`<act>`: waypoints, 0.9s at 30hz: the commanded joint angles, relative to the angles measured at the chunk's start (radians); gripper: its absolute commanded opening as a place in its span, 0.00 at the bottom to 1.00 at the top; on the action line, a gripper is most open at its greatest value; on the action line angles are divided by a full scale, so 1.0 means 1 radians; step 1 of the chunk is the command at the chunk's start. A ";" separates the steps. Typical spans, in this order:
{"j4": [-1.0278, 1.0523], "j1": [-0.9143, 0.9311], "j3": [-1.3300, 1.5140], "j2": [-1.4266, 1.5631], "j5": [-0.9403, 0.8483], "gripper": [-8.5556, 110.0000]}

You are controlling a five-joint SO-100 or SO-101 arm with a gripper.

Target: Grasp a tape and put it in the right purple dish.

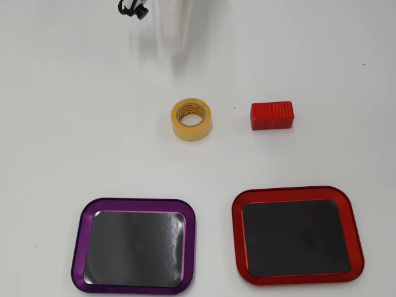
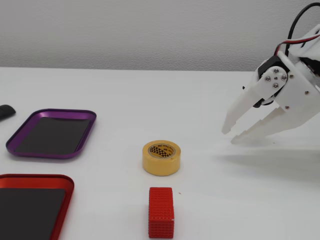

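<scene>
White table point(image 1: 297, 62) filled both views, with a pale grey wall behind it in the fixed view. Near the middle of the overhead view lay the tape point(image 1: 192, 119), flat on its side with the printed cardboard core facing up, touching nothing. At its 3 o'clock in that view, a short way off, sat a red ribbed block point(image 1: 271, 116). Toward 7 o'clock from the tape, well apart, rested the purple dish point(image 1: 133, 253), its dark inner surface bare; beside it at 3 o'clock lay a red-rimmed dish point(image 1: 297, 236), also bare. In the fixed view the tape point(image 2: 161, 157) sat near the centre, the block point(image 2: 161, 212) at its 6 o'clock, the purple dish point(image 2: 52, 133) at about 10 o'clock and the red-rimmed dish point(image 2: 32, 206) at about 8 o'clock. The white tool point(image 2: 231, 137) hung above the table at the tape's 2 o'clock, well apart from it, its two fingers slightly parted and holding nothing. Overhead it showed only as a pale blur at the top edge.
</scene>
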 commanded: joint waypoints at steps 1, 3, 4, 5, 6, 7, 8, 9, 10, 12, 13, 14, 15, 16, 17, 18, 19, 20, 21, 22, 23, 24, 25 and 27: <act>-0.012 0.006 0.009 0.081 -0.005 0.10; -0.012 0.006 0.009 0.081 -0.005 0.10; -0.012 0.003 0.009 0.081 -0.005 0.10; -0.012 0.000 0.009 0.081 -0.005 0.10; -0.009 0.000 0.009 0.081 -0.005 0.10; -0.006 -0.003 0.009 0.081 -0.005 0.10; -0.006 -0.008 0.009 0.081 -0.005 0.10; -0.009 -0.011 0.009 0.081 -0.003 0.10; -0.014 -0.021 0.009 0.081 -0.002 0.10; -0.012 -0.060 0.009 0.081 -0.002 0.10; -0.012 -0.081 0.009 0.081 -0.002 0.10; -0.014 -0.098 0.009 0.081 -0.002 0.10; -0.014 -0.110 0.009 0.081 -0.003 0.10; -0.014 -0.120 0.009 0.081 -0.003 0.10; -0.015 -0.124 0.009 0.081 -0.005 0.10; -0.017 -0.124 0.009 0.081 -0.006 0.10; -0.018 -0.115 0.009 0.081 -0.009 0.10; -0.031 -0.112 0.009 0.081 -0.020 0.10; -0.044 -0.112 0.006 0.081 -0.049 0.10; -0.057 -0.104 -0.011 0.080 -0.083 0.10; -0.067 -0.094 -0.049 0.069 -0.101 0.10; -0.078 -0.084 -0.087 0.061 -0.112 0.10; -0.087 -0.081 -0.130 0.052 -0.117 0.10; -0.089 -0.092 -0.201 0.006 -0.120 0.10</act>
